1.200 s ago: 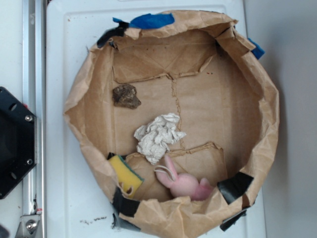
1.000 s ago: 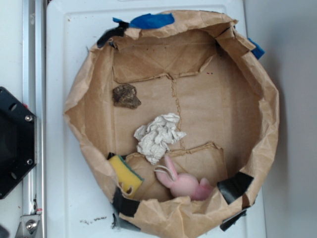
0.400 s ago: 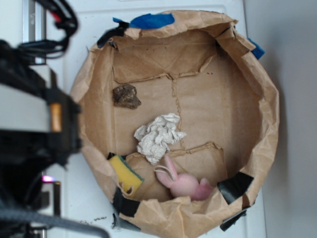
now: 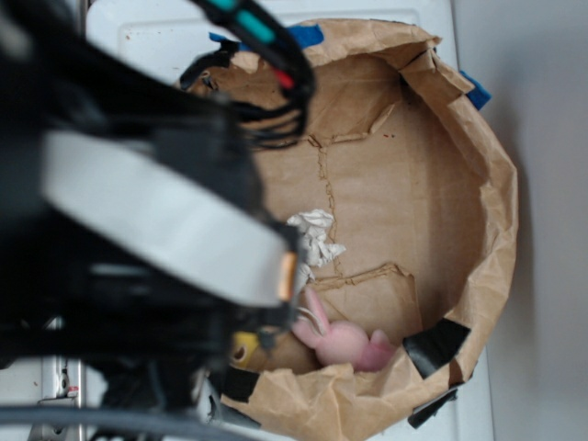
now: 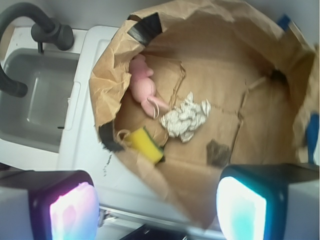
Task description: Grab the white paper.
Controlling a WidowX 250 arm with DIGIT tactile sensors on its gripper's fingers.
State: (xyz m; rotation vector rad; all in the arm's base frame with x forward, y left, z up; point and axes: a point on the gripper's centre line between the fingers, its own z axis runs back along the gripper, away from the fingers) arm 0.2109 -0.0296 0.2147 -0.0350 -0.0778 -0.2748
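So here's the thing your next move hangs on: the white paper (image 5: 186, 116) is ahead of the gripper (image 5: 157, 205), not under it. In the wrist view the wad sits well up the picture from the two fingers (image 5: 65, 210), a little right of the midline between them, with the near wall of the brown paper ring (image 5: 165, 172) between you and it. So my guess is you need to go forward over that wall and then down.

The paper lies on the cardboard floor inside the ring, roughly in the middle. The pink rabbit (image 5: 142, 86) is just beside it on one side, the yellow sponge (image 5: 145, 145) near it on the gripper side, and the brown rock (image 5: 217, 152) is a bit further off. The wad looks slightly longer along the line running from the sponge side up toward the far wall, so close across that if you can.

The gripper's wide open with nothing between the fingers. From the outside camera the arm (image 4: 138, 239) blocks most of the paper, only one edge (image 4: 317, 234) peeks out
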